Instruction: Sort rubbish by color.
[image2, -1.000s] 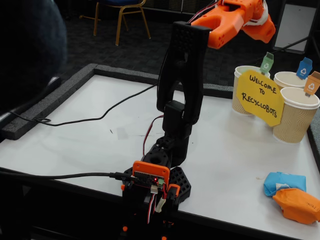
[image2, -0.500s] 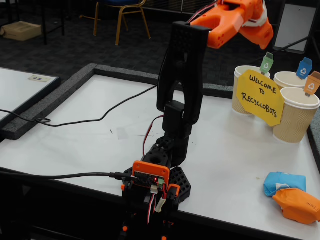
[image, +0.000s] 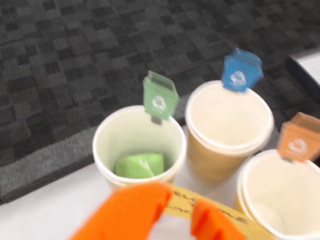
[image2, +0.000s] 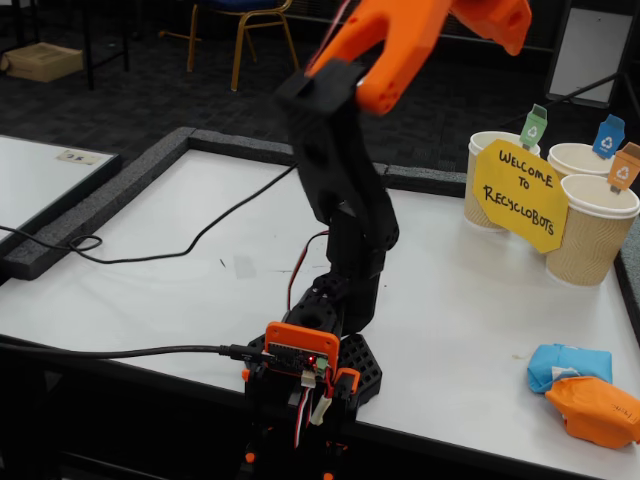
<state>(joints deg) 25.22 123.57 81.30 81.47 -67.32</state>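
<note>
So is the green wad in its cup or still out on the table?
In. The wrist view shows the green wad at the bottom of the green-flagged cup.

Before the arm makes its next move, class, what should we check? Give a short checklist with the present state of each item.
1. Green wad inside the cup with the green flag: ok.
2. Blue-flag cup empty and ready: ok.
3. Orange-flag cup free of any wad: ok.
4. Blue wad and orange wad on the table, touching each other: not ok for a clean single pick.
5. End effector empty: ok, nothing shows between its fingers in the wrist view.
6. Black cable lying away from the wads: ok.
</note>
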